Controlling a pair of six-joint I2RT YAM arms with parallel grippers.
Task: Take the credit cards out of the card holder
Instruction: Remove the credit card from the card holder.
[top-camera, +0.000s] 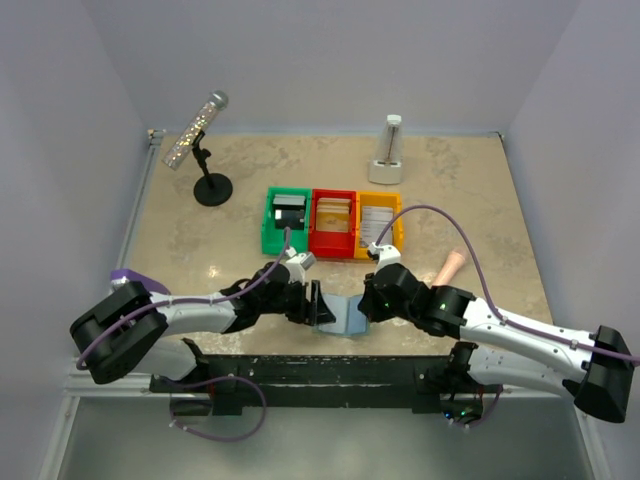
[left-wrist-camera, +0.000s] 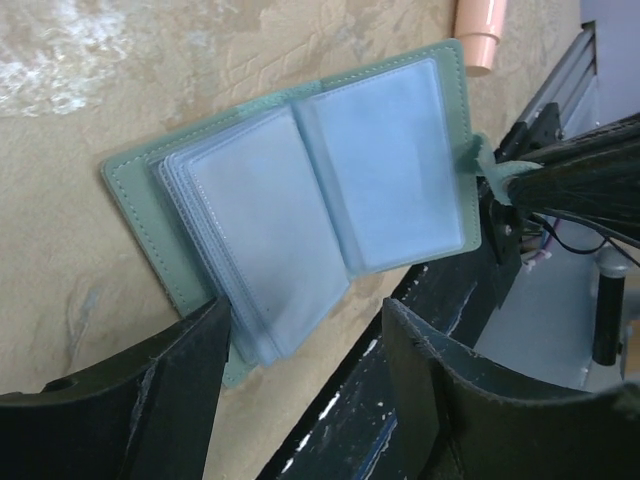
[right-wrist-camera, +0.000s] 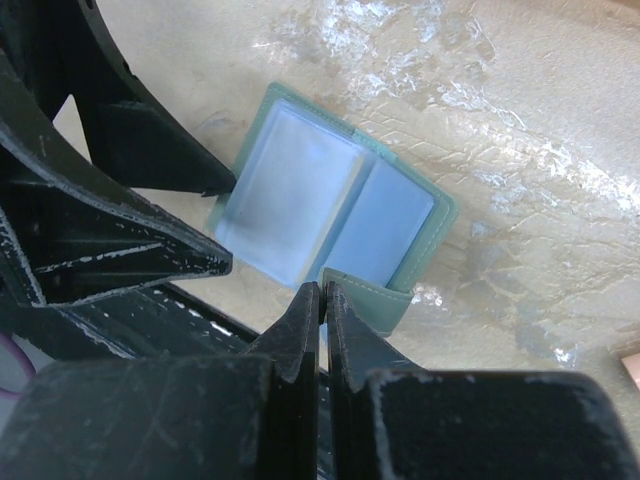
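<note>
The card holder (top-camera: 340, 317) lies open near the table's front edge, its clear pockets looking empty in the left wrist view (left-wrist-camera: 320, 190) and the right wrist view (right-wrist-camera: 330, 205). My right gripper (right-wrist-camera: 322, 292) is shut on its small tab (right-wrist-camera: 375, 300), at the holder's right side (top-camera: 365, 305). My left gripper (left-wrist-camera: 305, 330) is open at the holder's left edge (top-camera: 315, 303), one finger over its corner. Credit cards lie in the green bin (top-camera: 287, 213), the red bin (top-camera: 333, 215) and the yellow bin (top-camera: 377, 218).
A peach cylinder (top-camera: 450, 266) lies right of the holder, also in the left wrist view (left-wrist-camera: 480, 35). A glittery tube on a black stand (top-camera: 197, 130) is at the back left, a white stand (top-camera: 388, 152) at the back. A black rail (top-camera: 330, 368) runs along the front edge.
</note>
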